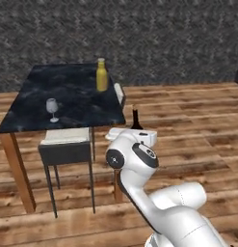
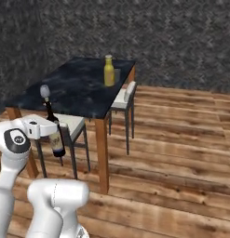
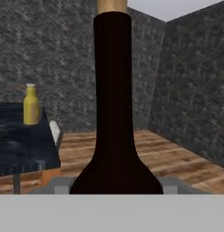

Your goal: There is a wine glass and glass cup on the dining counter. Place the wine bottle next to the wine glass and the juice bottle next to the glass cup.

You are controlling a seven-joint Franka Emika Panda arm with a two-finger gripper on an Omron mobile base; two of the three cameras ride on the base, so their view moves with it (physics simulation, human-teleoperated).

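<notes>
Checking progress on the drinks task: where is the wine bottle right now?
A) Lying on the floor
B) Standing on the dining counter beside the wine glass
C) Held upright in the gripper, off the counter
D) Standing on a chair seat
C: the wine bottle stands upright in the gripper, beside the counter rather than on it.

A home dining room: a black marbled tabletop with stools, wooden plank floor, grey stone walls.
</notes>
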